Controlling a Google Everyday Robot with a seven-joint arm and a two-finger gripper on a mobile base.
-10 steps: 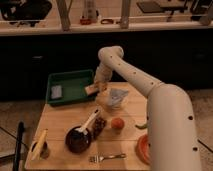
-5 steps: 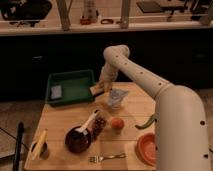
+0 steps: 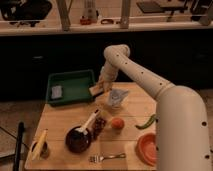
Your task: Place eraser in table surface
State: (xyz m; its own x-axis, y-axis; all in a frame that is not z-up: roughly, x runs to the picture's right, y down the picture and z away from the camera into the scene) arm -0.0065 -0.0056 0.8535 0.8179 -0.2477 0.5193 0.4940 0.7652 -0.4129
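Note:
The eraser (image 3: 95, 90) is a small tan block held at the tip of my gripper (image 3: 99, 88). It hangs just right of the green tray's right rim, well above the back of the table surface (image 3: 132, 135). The gripper points down from the white arm, which reaches in from the right, and it is shut on the eraser. The eraser does not touch the wood.
A green tray (image 3: 75, 80) at the back left holds a grey-blue pad (image 3: 56, 92). A clear crumpled cup (image 3: 116, 98) stands right beside the gripper. Further forward are a dark bowl with a spoon (image 3: 79, 139), an orange fruit (image 3: 117, 123), a green chili (image 3: 146, 121), an orange bowl (image 3: 149, 148), a fork (image 3: 106, 157) and a banana (image 3: 39, 144).
The arm has swung to the right and the gripper with the eraser has shifted slightly right, off the tray's edge toward the table. The hold has not changed.

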